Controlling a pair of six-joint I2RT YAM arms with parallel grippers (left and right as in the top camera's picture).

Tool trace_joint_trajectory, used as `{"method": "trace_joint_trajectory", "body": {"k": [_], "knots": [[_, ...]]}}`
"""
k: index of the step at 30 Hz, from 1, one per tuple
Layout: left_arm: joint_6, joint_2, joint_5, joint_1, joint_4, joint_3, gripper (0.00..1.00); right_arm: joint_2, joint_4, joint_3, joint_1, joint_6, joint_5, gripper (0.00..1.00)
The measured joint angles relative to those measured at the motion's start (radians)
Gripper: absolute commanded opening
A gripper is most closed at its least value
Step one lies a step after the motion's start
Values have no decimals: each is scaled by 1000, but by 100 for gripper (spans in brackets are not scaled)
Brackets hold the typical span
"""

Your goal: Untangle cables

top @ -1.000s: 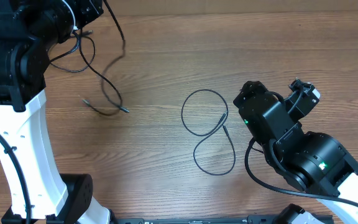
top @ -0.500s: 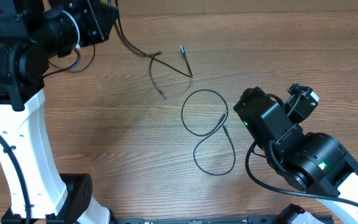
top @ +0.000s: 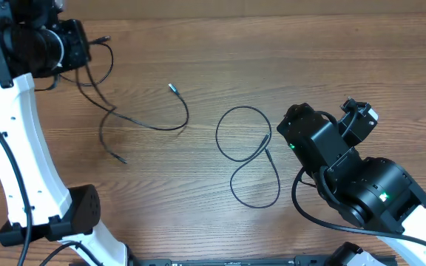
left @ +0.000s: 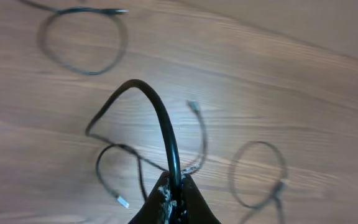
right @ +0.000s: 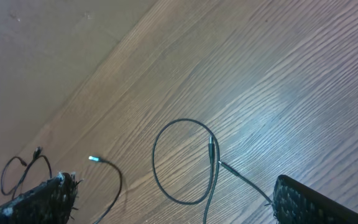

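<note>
Clamped shut on seemingly one cable, the left gripper has dragged it well left of the looped cable, leaving them untangled; the right gripper gapes empty.

I can read no text, label, brand, number or sign in any of my three views at this moment.
</note>
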Motion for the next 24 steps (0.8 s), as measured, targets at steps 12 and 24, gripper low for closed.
{"method": "trace_joint_trajectory", "body": {"k": [12, 24], "knots": [[26, 129, -358, 134, 30, 0, 4, 0, 2, 0, 0, -1, 0, 100], [41, 326, -536, 266, 169, -5, 4, 11, 2, 0, 0, 0, 0, 100]]}}
